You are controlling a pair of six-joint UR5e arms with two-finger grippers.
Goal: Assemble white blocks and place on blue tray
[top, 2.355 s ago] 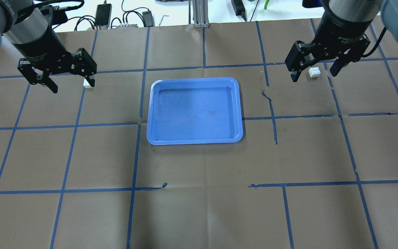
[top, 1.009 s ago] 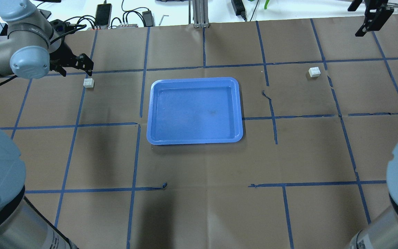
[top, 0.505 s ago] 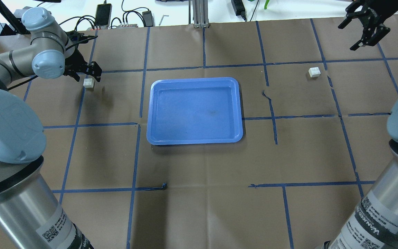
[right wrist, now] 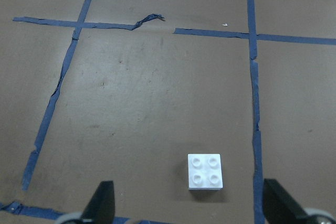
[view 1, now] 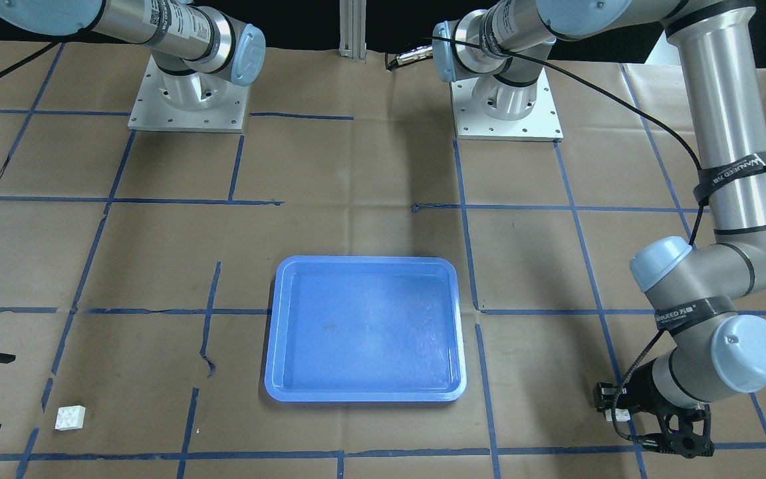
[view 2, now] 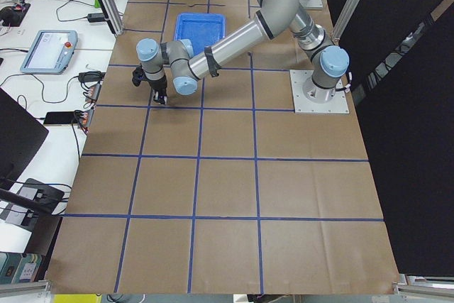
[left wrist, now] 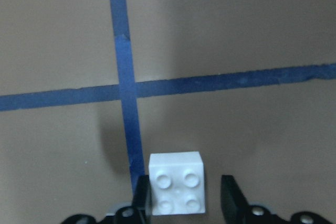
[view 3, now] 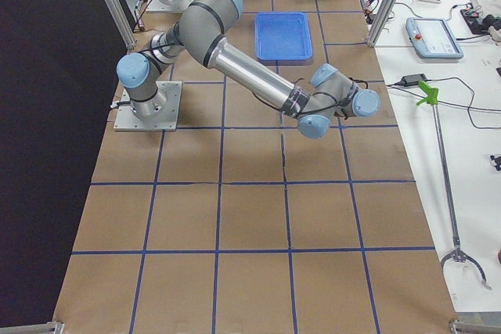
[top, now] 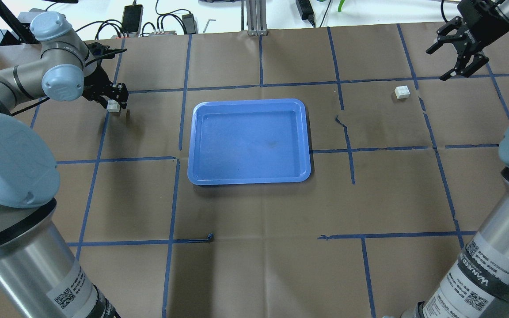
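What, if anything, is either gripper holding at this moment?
Nothing: the left gripper straddles one white block, unclamped; the right gripper is open, apart from the other block.

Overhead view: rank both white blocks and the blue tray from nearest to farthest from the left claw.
1. left white block, far left, between the fingers of the left claw.
2. blue tray, table centre.
3. right white block, far right, beyond the tray.
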